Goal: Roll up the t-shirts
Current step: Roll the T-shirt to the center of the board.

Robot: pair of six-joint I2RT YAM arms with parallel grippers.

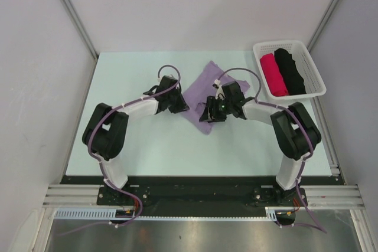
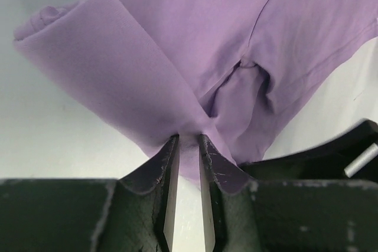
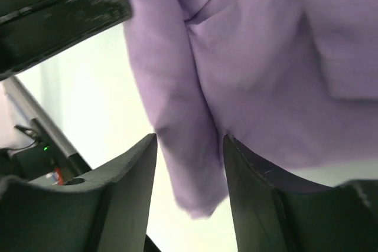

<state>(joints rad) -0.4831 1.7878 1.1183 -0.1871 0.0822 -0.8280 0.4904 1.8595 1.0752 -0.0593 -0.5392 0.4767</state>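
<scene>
The lilac t-shirt (image 1: 204, 84) lies crumpled on the worktop (image 1: 147, 140), about in the middle and between my two arms. It is not flat and not yet fully rolled. A crimson-pink roll (image 1: 274, 74) and a black roll (image 1: 289, 70) lie side by side in the white basket (image 1: 281, 43) at the far right corner, so I judge this shirt is the last one. My left fingers (image 2: 159, 163) are clamped on a fold of the lilac cloth at its left edge. My right fingers (image 3: 133, 163) stand apart, with a hanging strip of the cloth between them but not pinched. I think the step in hand is to roll up the shirt, whose near edge is already turned over. The next move calls for the right fingers to close on that strip, and then both arms must go on rolling the cloth. From above, my arms cover part of the near edge of the shirt. I cannot tell which part is collar or hem, nor if the pinched fold is lifted off the worktop.
</scene>
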